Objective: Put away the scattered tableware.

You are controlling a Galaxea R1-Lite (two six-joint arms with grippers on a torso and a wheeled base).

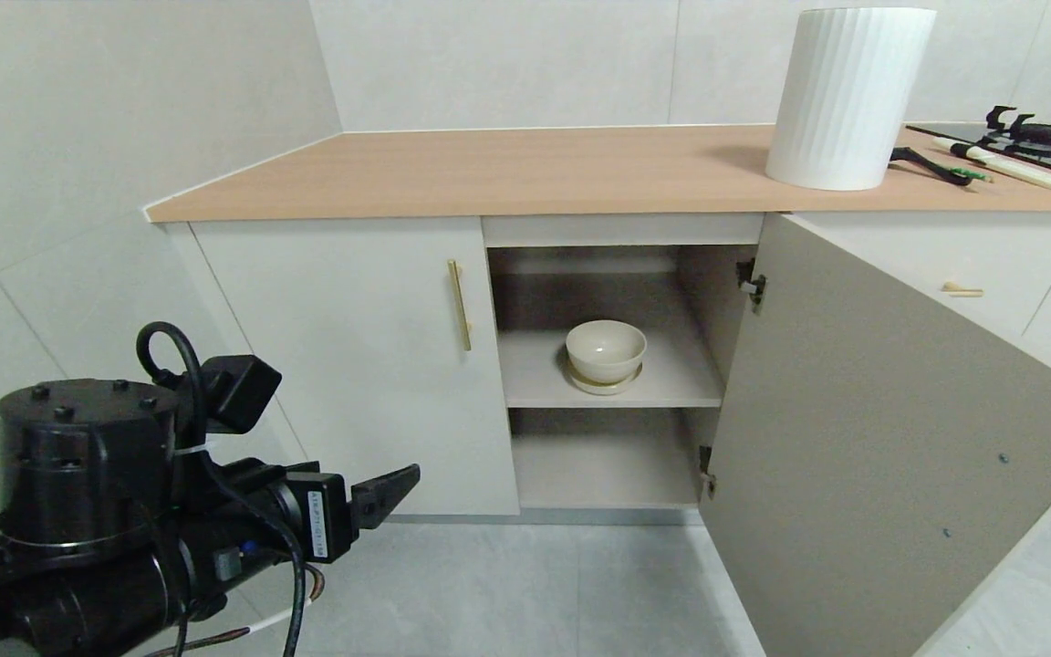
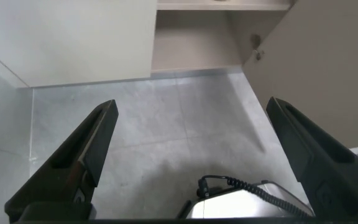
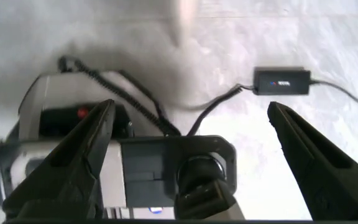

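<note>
A cream bowl (image 1: 606,349) sits on a small plate (image 1: 605,382) on the middle shelf (image 1: 544,374) of the open cabinet. On the countertop at the far right lie a pale chopstick-like utensil (image 1: 1004,164) and a black-handled utensil (image 1: 931,165). My left gripper (image 2: 191,107) hangs open and holds nothing above the floor tiles, low and to the left of the cabinet opening; one of its fingers (image 1: 386,494) points toward the cabinet. My right gripper (image 3: 190,107) is open too, with nothing between its fingers, facing down at the floor.
The cabinet door (image 1: 854,438) stands swung open to the right. The left door (image 1: 352,365) is closed and has a gold handle (image 1: 459,305). A tall white ribbed container (image 1: 845,96) stands on the counter (image 1: 489,173). A black adapter (image 3: 281,79) with cable lies on the floor.
</note>
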